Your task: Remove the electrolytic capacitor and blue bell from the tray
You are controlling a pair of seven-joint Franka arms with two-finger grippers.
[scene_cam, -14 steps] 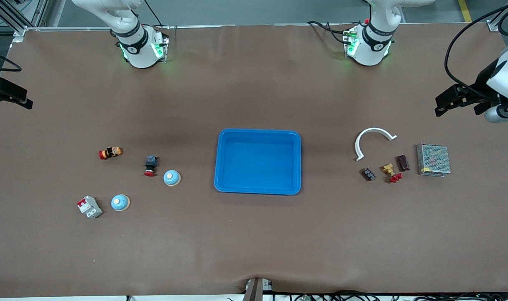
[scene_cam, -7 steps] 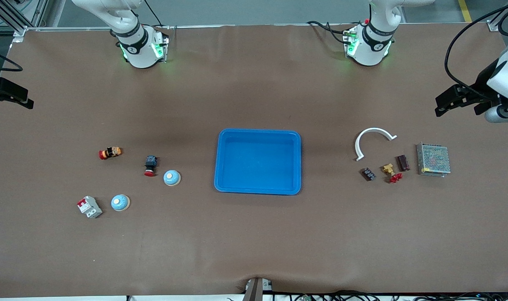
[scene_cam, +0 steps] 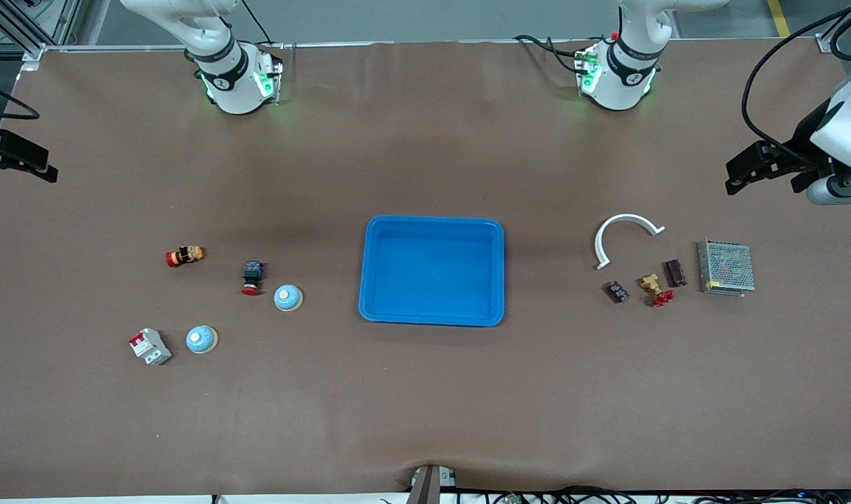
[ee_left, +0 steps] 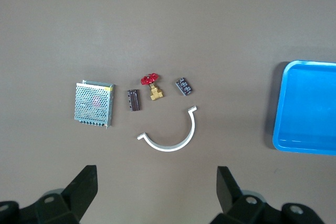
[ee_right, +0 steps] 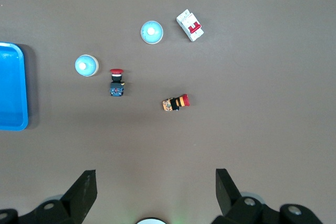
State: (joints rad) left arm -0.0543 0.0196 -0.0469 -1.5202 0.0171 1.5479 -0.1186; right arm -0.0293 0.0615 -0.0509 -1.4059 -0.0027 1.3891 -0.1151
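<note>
Two light blue dome bells lie toward the right arm's end: one (scene_cam: 288, 297) (ee_right: 85, 65) closer to the blue tray (scene_cam: 369, 273), one (scene_cam: 202, 339) (ee_right: 151, 32) nearer the front camera. Toward the left arm's end lie a dark brown block (scene_cam: 674, 273) (ee_left: 134, 100) and a small black part (scene_cam: 616, 291) (ee_left: 184, 85). I cannot tell which is the capacitor. My left gripper (scene_cam: 765, 185) (ee_left: 156, 171) is open and empty, high over the table's left-arm end. My right gripper (scene_cam: 15, 173) (ee_right: 156, 174) is open and empty, high over the other end.
Near the bells lie a black and red push button (scene_cam: 252, 277), an orange and red button (scene_cam: 184, 255) and a white breaker (scene_cam: 150, 346). Near the dark parts lie a white curved strip (scene_cam: 625, 234), a brass valve (scene_cam: 655, 288) and a mesh power supply (scene_cam: 725, 266).
My left gripper has barely moved. The right gripper has barely moved. Nothing on the table has moved.
</note>
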